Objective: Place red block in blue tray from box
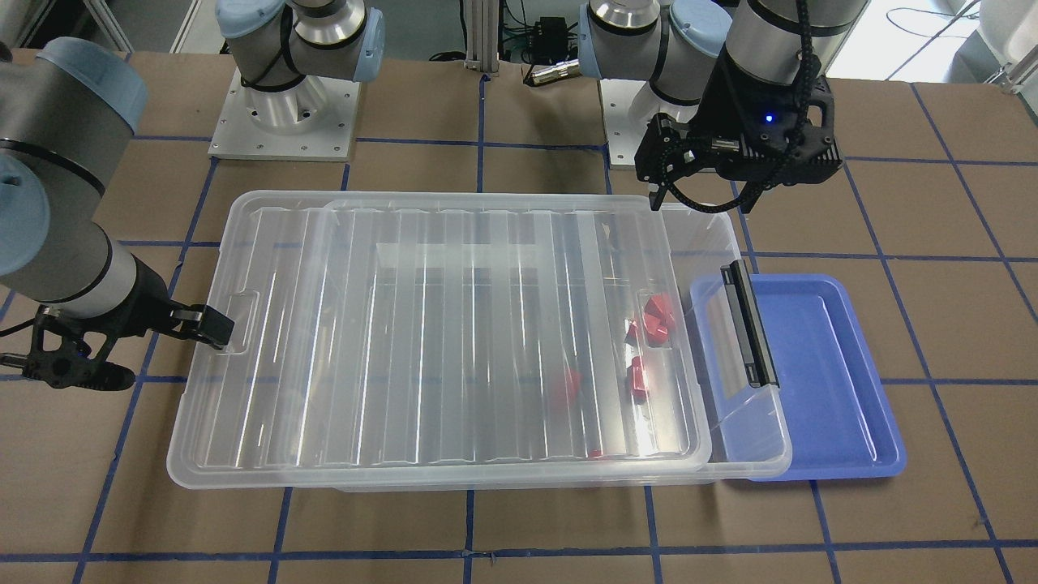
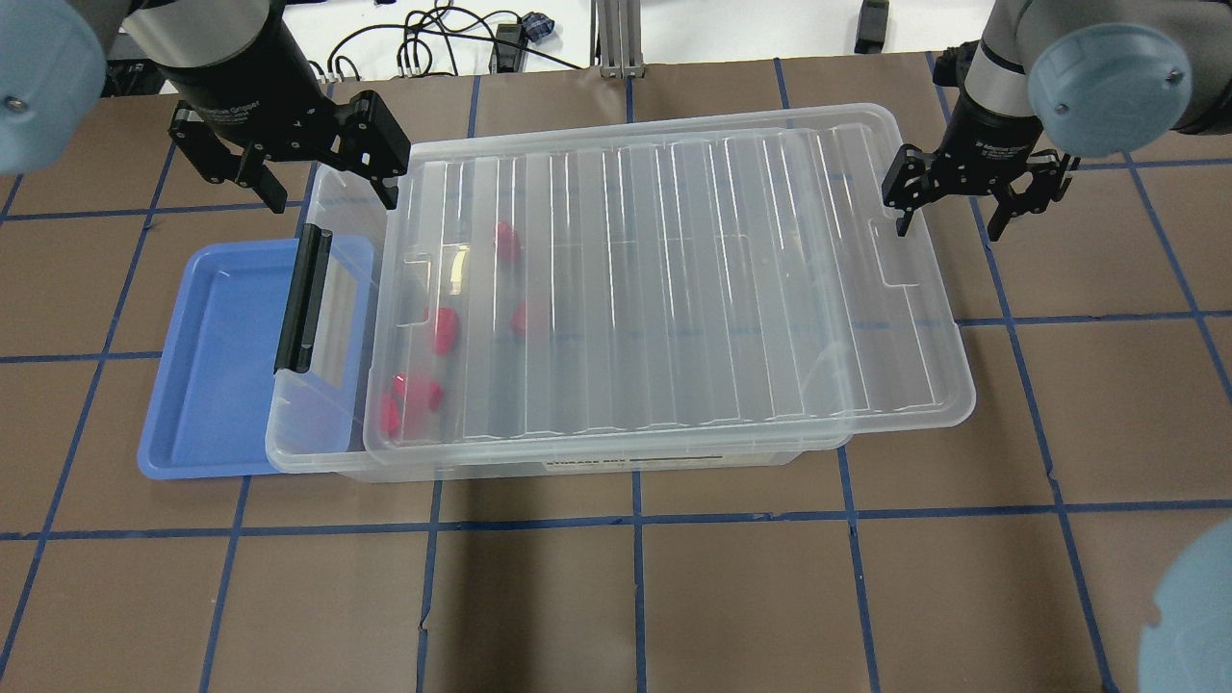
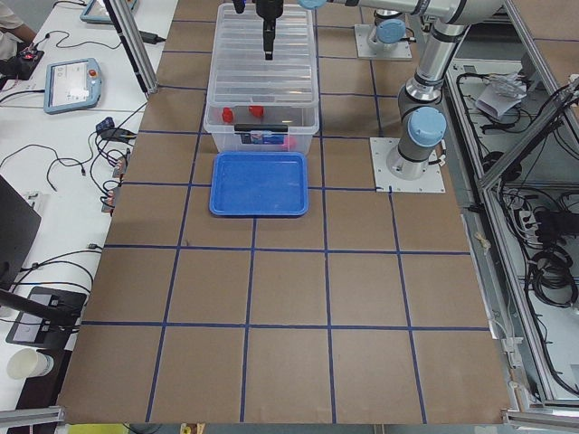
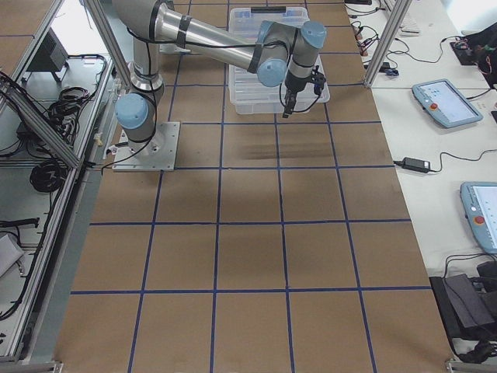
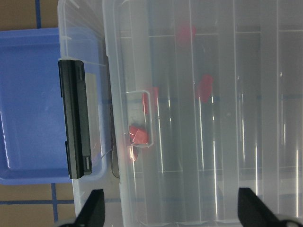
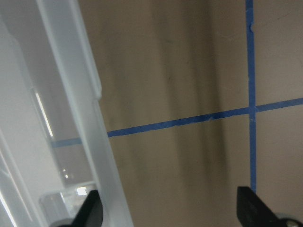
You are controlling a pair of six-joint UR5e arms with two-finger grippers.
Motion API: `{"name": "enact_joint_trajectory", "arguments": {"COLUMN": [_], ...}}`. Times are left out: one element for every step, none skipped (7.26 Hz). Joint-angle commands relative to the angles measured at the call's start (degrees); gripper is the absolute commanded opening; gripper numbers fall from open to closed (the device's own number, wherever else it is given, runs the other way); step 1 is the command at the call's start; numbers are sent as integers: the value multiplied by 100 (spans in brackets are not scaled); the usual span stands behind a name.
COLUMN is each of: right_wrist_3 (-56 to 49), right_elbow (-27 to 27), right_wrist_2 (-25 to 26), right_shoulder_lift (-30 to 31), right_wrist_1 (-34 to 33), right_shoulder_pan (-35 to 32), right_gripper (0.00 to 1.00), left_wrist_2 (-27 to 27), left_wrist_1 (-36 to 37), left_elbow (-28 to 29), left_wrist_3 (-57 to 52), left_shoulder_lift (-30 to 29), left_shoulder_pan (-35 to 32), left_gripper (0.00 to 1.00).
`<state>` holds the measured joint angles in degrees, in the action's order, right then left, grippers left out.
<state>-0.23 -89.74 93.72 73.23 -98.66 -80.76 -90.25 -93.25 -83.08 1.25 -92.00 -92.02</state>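
Observation:
The clear box (image 2: 318, 452) stands mid-table, its black latch (image 2: 301, 298) at the left end. Its ribbed lid (image 2: 674, 279) lies on top, shifted right, so a strip by the latch is uncovered. Several red blocks (image 2: 445, 330) lie inside near the latch end, blurred through the lid (image 5: 139, 135); I cannot tell which has the stub. The blue tray (image 2: 217, 366) lies beside the latch end, partly under the box. My left gripper (image 2: 332, 197) is open and empty above the box's far left corner. My right gripper (image 2: 951, 223) is open and empty at the lid's far right edge.
Brown table with a blue tape grid (image 2: 635, 515). The arm bases (image 1: 284, 113) stand behind the box. The left wrist view shows the latch (image 5: 73, 118) and tray (image 5: 28, 94). The right wrist view shows the lid's edge (image 6: 80, 109) and bare table.

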Motion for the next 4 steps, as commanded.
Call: {"name": "enact_joint_trajectory", "arguments": {"right_wrist_3": [-249, -424, -765, -1020], "right_elbow": [-9, 0, 0, -9], "right_wrist_2": [120, 129, 129, 129], "right_shoulder_lift": [7, 7, 16, 16], "right_wrist_1": [5, -38, -21, -21], "right_shoulder_pan": [174, 305, 515, 683], "right_gripper": [100, 100, 100, 100], "left_wrist_2": [-1, -1, -1, -123], "left_wrist_1": [0, -35, -44, -79], "left_elbow": [38, 98, 151, 265], "left_wrist_3": [7, -2, -2, -2], "left_shoulder_lift": [-10, -28, 15, 16], "left_shoulder_pan": [-9, 0, 61, 27], "left_gripper": [100, 100, 100, 100]}}
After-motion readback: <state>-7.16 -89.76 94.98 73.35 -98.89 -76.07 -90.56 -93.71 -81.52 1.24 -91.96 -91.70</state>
